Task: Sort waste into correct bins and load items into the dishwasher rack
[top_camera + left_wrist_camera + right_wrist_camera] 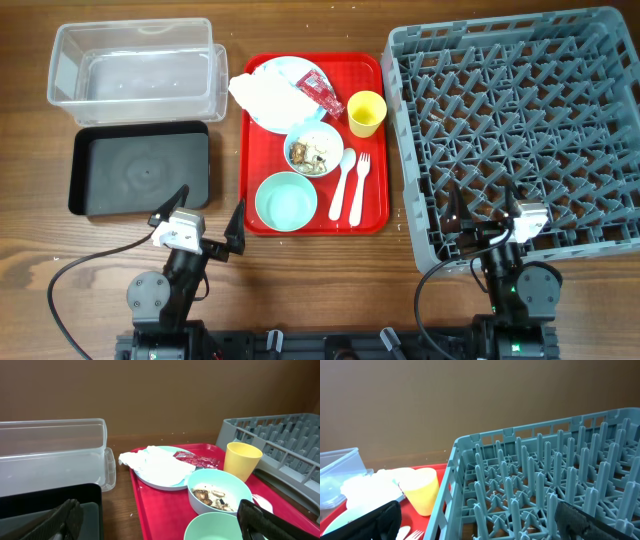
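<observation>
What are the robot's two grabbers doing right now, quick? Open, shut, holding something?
Left two-finger gripper: open, holding nothing.
Right two-finger gripper: open, holding nothing.

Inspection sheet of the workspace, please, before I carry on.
Surface: wooden table, flat red serving tray at centre.
Job's things: on the tray, pale blue plate under crumpled white paper napkin and small red printed wrapper; pale blue bowl with rice scraps; mint-green bowl; small yellow cup; white plastic spoon, fork. Left: clear rectangular plastic tub, shallow black tray, both empty. Right: large grey grid rack, empty.
Clutter: nothing seen.
Grippers: left gripper, right gripper open, holding nothing.
Cables: black cable loops beside each arm base.
Surroundings: brown wall.
</observation>
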Tool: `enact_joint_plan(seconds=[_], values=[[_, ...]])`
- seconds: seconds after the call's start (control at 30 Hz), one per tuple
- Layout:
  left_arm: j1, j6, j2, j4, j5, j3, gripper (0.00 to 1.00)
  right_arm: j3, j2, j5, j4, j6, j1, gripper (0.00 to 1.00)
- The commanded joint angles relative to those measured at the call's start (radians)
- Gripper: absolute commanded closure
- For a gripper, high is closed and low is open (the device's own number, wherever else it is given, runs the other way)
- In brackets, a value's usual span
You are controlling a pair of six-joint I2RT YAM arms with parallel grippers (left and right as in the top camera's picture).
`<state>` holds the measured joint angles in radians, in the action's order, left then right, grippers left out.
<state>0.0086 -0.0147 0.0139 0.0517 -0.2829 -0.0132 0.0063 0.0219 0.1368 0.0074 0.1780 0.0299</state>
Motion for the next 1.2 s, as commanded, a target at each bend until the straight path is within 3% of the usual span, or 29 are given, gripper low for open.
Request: enact_joint_plan(seconds=[0.0, 0.63, 0.87, 0.93, 1.0, 1.07, 1.17], values=[[0.006, -0.015, -0.005, -0.003, 0.003, 0.007, 0.0, -0.001, -0.005, -0.009, 0.002, 0.006, 0.0, 0.0], [0.006, -0.015, -0.005, -0.003, 0.003, 0.007, 0.0, -0.001, -0.005, -0.009, 0.002, 0.006, 0.0, 0.0], [0.006, -0.015, -0.005, -0.005, 0.002, 0.007, 0.0, -0.001, 0.0, 0.076, 0.046, 0.267, 0.0, 0.0], [0.006, 0.0, -0.005, -0.044, -0.095, 0.007, 0.0, 0.0, 0.001, 0.222, 0.128, 0.141, 0.0, 0.0], [0.006, 0.0, -0.005, -0.113, -0.094, 0.007, 0.0, 0.029, 0.004, 0.26, 0.172, 0.111, 0.0, 0.0], [0.006, 0.0, -0.005, -0.203, -0.062, -0.008, 0.0, 0.127, 0.049, 0.288, 0.161, 0.11, 0.0, 0.0], [0.006, 0.027, 0.079, -0.17, -0.057, -0.167, 0.0, 0.372, 0.266, 0.319, 0.132, 0.031, 0.0, 0.0]])
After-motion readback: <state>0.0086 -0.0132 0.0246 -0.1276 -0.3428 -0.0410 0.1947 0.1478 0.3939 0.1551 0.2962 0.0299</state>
